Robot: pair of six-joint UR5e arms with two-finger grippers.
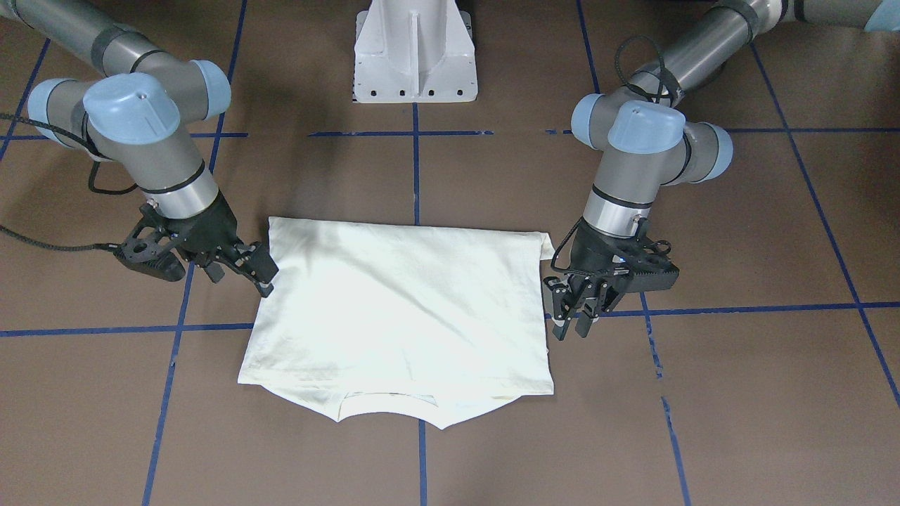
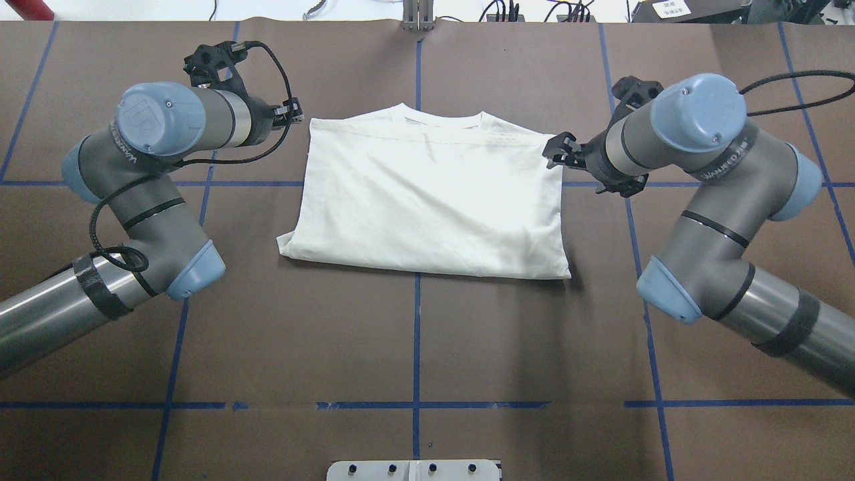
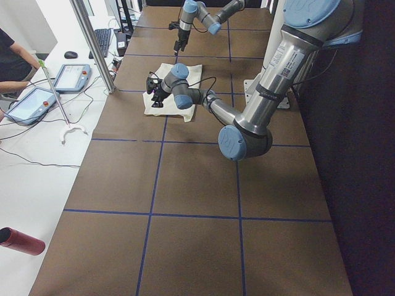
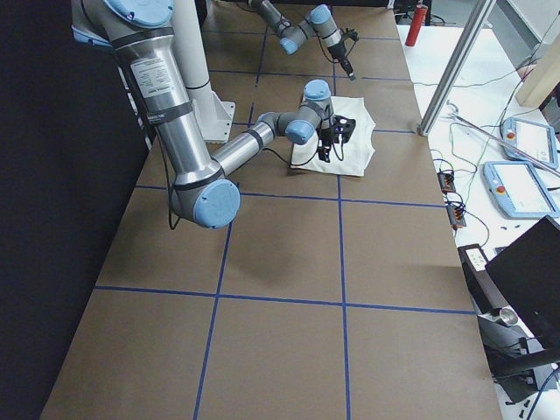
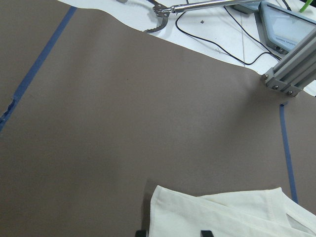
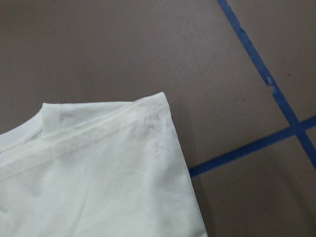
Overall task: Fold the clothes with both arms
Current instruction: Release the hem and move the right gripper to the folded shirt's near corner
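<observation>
The cream-white shirt point(image 1: 401, 309) lies folded flat on the brown table, plain side up, with the collar point(image 2: 434, 120) at the far edge from the robot. No print shows. My left gripper point(image 1: 571, 327) is open and low at the shirt's left edge point(image 2: 294, 112). In the left wrist view its two fingertips point(image 5: 205, 232) stand apart with a shirt corner point(image 5: 217, 212) between them. My right gripper point(image 1: 242, 274) looks open at the shirt's right edge point(image 2: 554, 152). The right wrist view shows only a shirt corner point(image 6: 98, 168), with no fingers in view.
The white pedestal base point(image 1: 415, 56) stands at the robot's side of the table. Blue tape lines point(image 2: 417, 334) cross the brown surface. An aluminium post point(image 3: 92, 43) and the operators' tablets point(image 3: 31, 102) sit beyond the far edge. A red cylinder point(image 3: 21, 242) lies off the table.
</observation>
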